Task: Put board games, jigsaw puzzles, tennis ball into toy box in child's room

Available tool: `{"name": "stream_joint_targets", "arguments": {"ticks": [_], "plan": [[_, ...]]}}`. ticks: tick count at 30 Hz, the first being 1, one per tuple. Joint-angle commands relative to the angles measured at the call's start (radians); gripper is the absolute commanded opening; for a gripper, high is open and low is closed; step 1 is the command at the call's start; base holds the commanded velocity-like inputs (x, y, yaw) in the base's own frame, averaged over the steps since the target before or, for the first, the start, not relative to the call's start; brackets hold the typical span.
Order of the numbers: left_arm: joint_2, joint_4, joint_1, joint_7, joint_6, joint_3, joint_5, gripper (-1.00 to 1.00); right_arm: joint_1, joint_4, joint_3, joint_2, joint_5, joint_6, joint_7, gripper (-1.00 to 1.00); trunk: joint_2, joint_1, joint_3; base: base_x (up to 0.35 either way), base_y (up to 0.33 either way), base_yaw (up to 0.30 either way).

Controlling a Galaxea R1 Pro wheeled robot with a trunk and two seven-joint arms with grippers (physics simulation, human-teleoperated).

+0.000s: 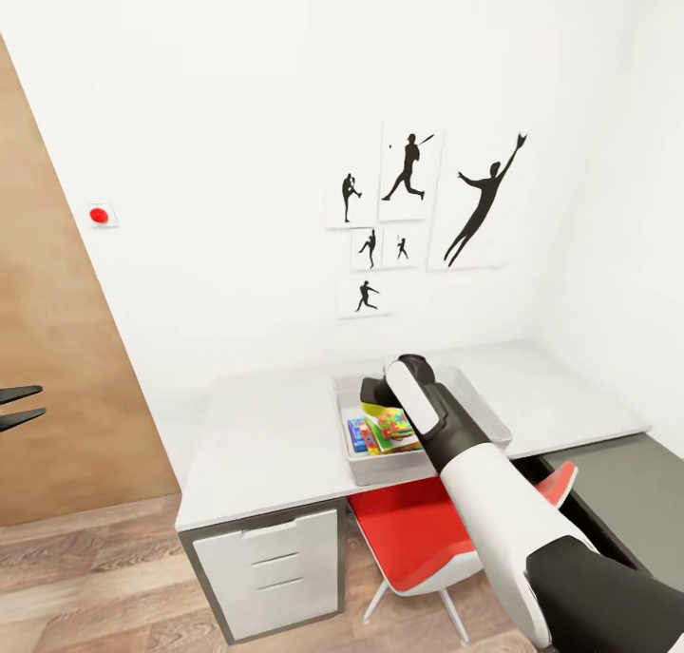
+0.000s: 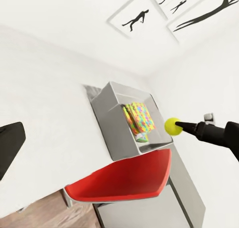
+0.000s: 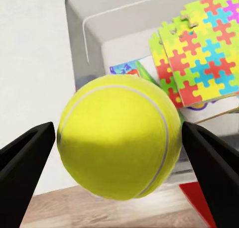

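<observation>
My right gripper (image 3: 119, 156) is shut on the yellow tennis ball (image 3: 119, 138), one black finger (image 3: 25, 161) on each side. It holds the ball just above the light-grey toy box (image 1: 380, 468) on the table (image 1: 266, 444). Inside the box, jigsaw puzzles (image 3: 204, 49) lean on their edge, with a blue board game (image 3: 124, 68) beside them. The left wrist view shows the ball (image 2: 173, 126), the toy box (image 2: 112, 123) and the puzzles (image 2: 139, 119) from the side. My left gripper (image 1: 19, 406) hangs open at the far left, away from the table.
A red chair (image 1: 418, 534) is tucked under the table below the toy box. White drawers (image 1: 271, 567) stand at the table's left end. Black silhouette pictures (image 1: 408, 206) hang on the white wall. A wooden panel (image 1: 57, 349) stands at the left. The floor is wood plank.
</observation>
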Motion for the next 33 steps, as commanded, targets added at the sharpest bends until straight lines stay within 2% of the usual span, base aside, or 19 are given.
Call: {"name": "stream_joint_targets", "arguments": {"ticks": [1, 10, 33], "plan": [[0.001, 0.001, -0.001, -0.005, 0.011, -0.008, 0.005, 1.00, -0.001, 0.001, 0.002, 0.000, -0.009, -0.001, -0.010, -1.00, -0.002, 0.001, -0.002, 0.089, 0.097, 0.000], [0.001, 0.001, -0.001, -0.005, 0.011, -0.008, 0.005, 1.00, 0.000, 0.006, 0.004, 0.000, -0.008, -0.004, -0.010, -1.00, -0.002, 0.001, -0.006, 0.072, 0.085, 0.000], [-0.003, 0.001, -0.001, -0.005, 0.003, -0.008, 0.005, 1.00, 0.000, 0.027, 0.003, 0.000, -0.011, -0.019, -0.010, -1.00, -0.002, 0.001, -0.042, 0.007, 0.007, 0.000]]}}
